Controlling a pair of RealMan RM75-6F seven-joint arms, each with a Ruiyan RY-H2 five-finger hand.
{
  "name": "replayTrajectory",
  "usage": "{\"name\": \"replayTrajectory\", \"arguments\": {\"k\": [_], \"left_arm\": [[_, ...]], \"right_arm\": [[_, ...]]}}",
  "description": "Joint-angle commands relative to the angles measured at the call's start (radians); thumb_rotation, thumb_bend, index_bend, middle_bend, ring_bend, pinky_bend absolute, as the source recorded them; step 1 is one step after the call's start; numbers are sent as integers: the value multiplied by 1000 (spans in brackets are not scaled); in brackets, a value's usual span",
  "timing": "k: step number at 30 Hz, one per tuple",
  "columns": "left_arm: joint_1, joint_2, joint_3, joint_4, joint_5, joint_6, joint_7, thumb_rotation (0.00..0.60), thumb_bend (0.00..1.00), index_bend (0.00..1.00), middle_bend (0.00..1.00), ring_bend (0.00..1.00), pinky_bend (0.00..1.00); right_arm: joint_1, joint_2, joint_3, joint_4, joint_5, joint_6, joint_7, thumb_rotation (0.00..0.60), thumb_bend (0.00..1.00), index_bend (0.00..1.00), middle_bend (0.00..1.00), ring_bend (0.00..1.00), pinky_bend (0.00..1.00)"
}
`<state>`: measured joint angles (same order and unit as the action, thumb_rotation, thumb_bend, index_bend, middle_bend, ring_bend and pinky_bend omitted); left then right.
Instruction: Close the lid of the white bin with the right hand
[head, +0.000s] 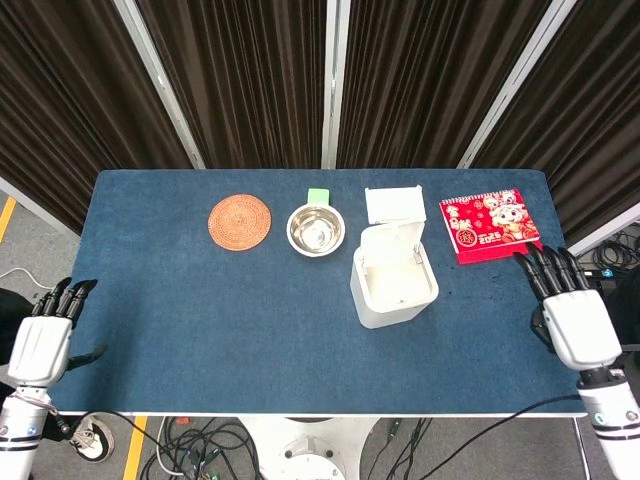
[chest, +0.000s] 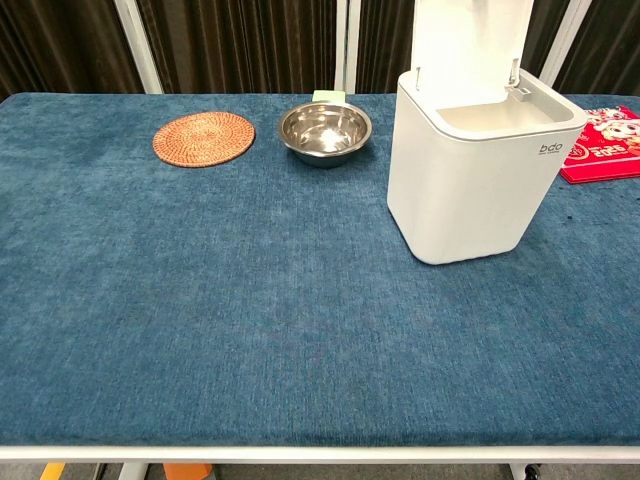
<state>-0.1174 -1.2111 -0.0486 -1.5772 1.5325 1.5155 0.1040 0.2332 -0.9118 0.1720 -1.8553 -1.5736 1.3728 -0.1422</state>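
White bin sat right of frame centre in head view, lid upright at its far edge. Right hand at lower right, released, fingers spread, holding nothing; bin lay up and left of it. Left hand at lower left, also released, much farther off.

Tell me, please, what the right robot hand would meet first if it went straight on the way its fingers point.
Probably the red calendar: the right robot hand points up-table, slightly left, towards its near right corner. Height above the table is unclear.

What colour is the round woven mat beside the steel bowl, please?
The mat is orange-brown, clearest in the chest view.
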Motion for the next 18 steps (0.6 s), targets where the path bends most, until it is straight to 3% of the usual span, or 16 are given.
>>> {"name": "replayTrajectory", "arguments": {"k": [1,4,8,18], "left_arm": [[1,-2,3,3,-2,-3,-4,600,0,103,151,70,199],[1,0,5,5,-6,-12,-15,600,0,103,151,70,199],[0,3,7,9,-9,-17,-19,600,0,102,150,70,199],[-1,-4,10,22,-12,-26,-21,600,0,103,151,70,199]], "right_arm": [[122,94,88,-103,85,-146,-1,600,1000,0,0,0,0],[213,145,137,-128,168,-283,55,600,1000,0,0,0,0],[329,159,173,-122,287,-440,25,600,1000,0,0,0,0],[534,64,179,-77,527,-625,-69,600,1000,0,0,0,0]]}}
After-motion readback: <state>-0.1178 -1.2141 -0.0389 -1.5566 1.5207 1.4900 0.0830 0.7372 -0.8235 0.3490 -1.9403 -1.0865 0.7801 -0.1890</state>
